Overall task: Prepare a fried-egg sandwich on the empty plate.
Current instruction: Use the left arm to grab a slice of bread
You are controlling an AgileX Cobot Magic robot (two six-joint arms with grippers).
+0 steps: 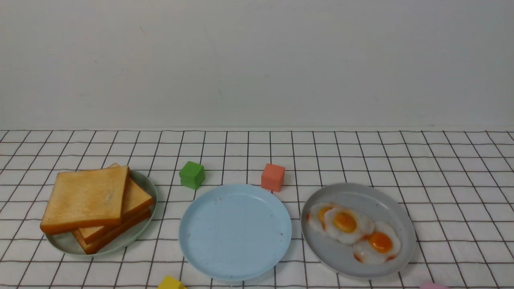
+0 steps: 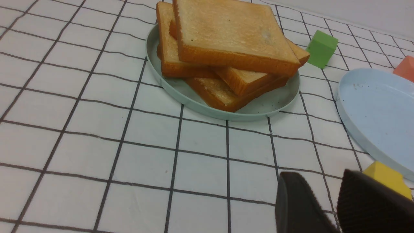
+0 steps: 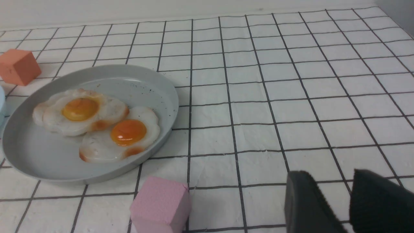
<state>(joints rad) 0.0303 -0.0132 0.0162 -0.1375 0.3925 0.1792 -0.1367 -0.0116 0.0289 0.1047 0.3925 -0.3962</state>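
The empty plate, light blue and speckled, sits bare at the table's front centre; its rim also shows in the left wrist view. No fried-egg sandwich is in view. Toast slices lie stacked on a pale green plate to the left. Fried eggs overlap on a grey plate to the right. My left gripper is open, low over the cloth short of the toast. My right gripper is open too, off to the side of the egg plate. Neither arm shows in the front view.
A green cube and an orange-red cube stand behind the blue plate. A yellow cube lies beside my left fingers at the front edge. A pink cube sits in front of the grey plate.
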